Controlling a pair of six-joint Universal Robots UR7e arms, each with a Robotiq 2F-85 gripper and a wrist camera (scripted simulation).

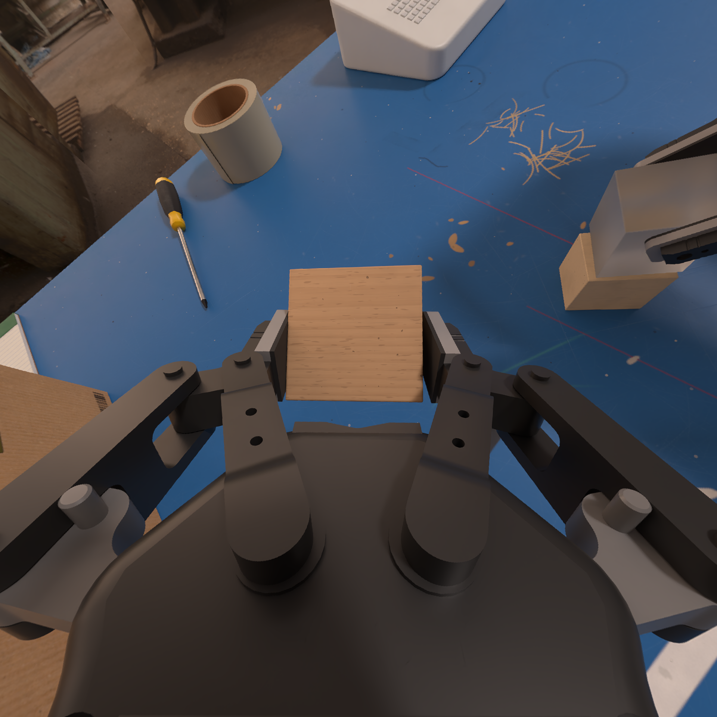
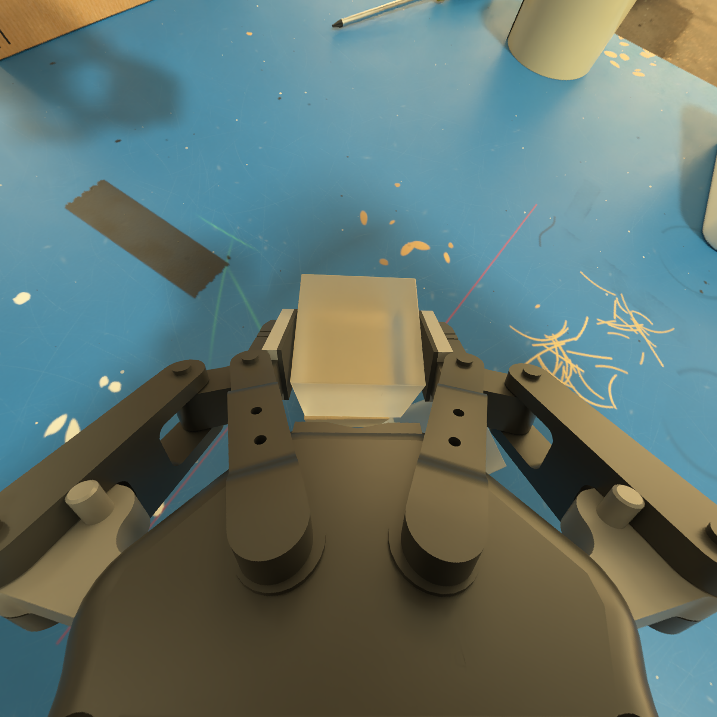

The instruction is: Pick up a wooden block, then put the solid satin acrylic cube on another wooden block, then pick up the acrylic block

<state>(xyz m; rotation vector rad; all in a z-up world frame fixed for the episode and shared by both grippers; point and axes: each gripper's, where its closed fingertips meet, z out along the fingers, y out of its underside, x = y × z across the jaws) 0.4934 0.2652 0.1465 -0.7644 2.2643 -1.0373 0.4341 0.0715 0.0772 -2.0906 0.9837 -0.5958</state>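
Observation:
My left gripper (image 1: 355, 333) is shut on a wooden block (image 1: 355, 349) with clear grain and holds it above the blue table (image 1: 349, 194). At the right edge of the left wrist view, a frosted acrylic cube (image 1: 640, 209) rests on a paler wooden block (image 1: 605, 287), offset to one side. My right gripper (image 2: 355, 333) is shut on this acrylic cube (image 2: 355, 341), its pads (image 2: 279, 337) against both sides. Only a thin strip of the pale block (image 2: 345, 418) shows under the cube in the right wrist view.
A tape roll (image 1: 232, 132) and a screwdriver (image 1: 180, 236) lie at the table's left edge. A white device (image 1: 411, 35) stands at the back. A cardboard box (image 1: 35, 419) sits near left. Wood shavings (image 1: 543, 143) and a black tape strip (image 2: 145, 236) lie on the table.

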